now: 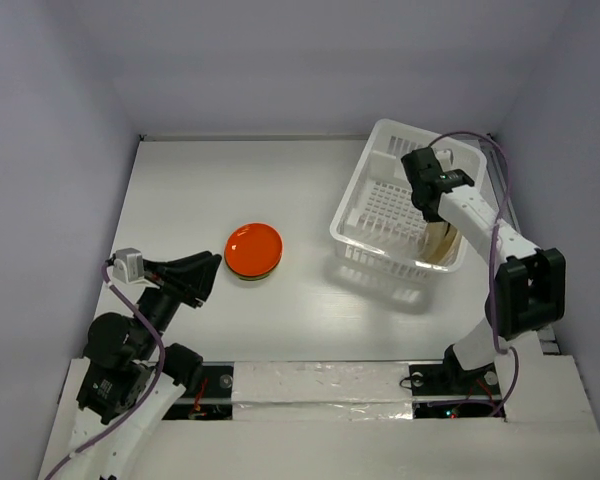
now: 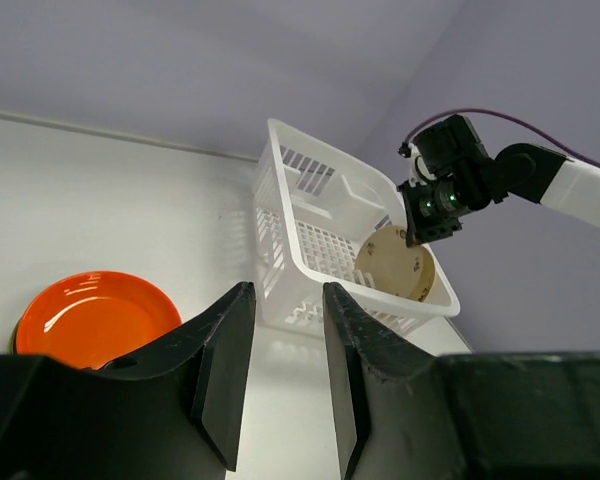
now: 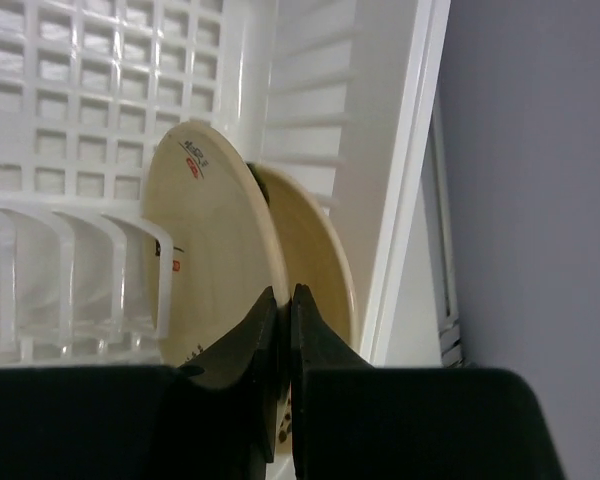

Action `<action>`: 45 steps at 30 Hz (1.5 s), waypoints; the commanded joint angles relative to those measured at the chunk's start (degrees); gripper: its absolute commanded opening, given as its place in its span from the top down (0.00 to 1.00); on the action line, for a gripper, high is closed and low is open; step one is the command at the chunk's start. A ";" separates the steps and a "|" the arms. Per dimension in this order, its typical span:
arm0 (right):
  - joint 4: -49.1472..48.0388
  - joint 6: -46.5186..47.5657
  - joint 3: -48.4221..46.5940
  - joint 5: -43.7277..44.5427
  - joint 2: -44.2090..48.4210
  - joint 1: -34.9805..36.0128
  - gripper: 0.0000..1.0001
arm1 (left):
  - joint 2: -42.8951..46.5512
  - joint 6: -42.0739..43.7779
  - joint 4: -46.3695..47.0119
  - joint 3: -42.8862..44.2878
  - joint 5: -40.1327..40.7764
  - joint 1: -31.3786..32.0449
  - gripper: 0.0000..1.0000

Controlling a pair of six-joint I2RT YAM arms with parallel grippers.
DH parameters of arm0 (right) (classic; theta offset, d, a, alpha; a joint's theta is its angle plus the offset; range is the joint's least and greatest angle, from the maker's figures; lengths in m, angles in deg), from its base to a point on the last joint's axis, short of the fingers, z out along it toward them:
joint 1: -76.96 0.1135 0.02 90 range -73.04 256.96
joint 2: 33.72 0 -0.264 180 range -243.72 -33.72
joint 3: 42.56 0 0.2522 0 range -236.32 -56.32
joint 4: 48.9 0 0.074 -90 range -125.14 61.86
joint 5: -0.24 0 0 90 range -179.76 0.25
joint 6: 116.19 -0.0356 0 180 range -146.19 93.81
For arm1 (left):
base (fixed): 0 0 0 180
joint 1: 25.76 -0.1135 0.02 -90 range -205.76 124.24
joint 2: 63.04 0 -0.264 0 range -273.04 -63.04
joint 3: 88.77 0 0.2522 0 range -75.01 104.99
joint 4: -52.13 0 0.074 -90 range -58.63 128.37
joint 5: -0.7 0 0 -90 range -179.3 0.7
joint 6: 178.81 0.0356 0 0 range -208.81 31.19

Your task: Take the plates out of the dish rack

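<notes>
Left gripper [image 2: 286, 300]: fingers spread with a clear gap between them, holding nothing, hanging low over the table [image 1: 200, 190] just left of the orange plate
Orange plate [image 1: 254, 248]: lying flat on the table, outside the rack and well apart from it; a darker rim shows beneath its edge, so it sits on something else
Dish rack [image 1: 380, 262]: white slotted basket at the right of the table, near the back wall, casting a shadow on the table along its near side
Front cream plate [image 3: 210, 250]: standing on edge in the rack's near right corner, its underside with small printed marks facing the rack's ribs
Back cream plate [image 3: 315, 250]: upright just behind the first, close against the rack's right wall
Right gripper [image 3: 283, 295]: reaching down into the rack, fingers pressed almost together, pinching the rim of the front cream plate, one finger on either face
</notes>
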 commanded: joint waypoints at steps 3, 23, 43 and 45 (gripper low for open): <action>-11.15 9.47 -2.45 7.56 -1.48 5.56 1.00 | -0.98 -0.55 2.21 -0.37 0.81 -0.59 0.70; -9.59 2.64 -10.35 12.18 17.49 13.28 1.00 | -4.59 -0.20 2.83 -0.46 -1.29 -2.70 0.70; -32.34 -20.13 -20.46 -25.30 -16.50 37.82 1.00 | -5.55 -0.20 2.47 -0.37 -0.50 -3.75 0.71; -32.26 -20.13 -21.16 -25.74 -18.70 37.82 1.00 | -5.64 -0.20 2.56 -0.46 -0.68 -3.75 0.71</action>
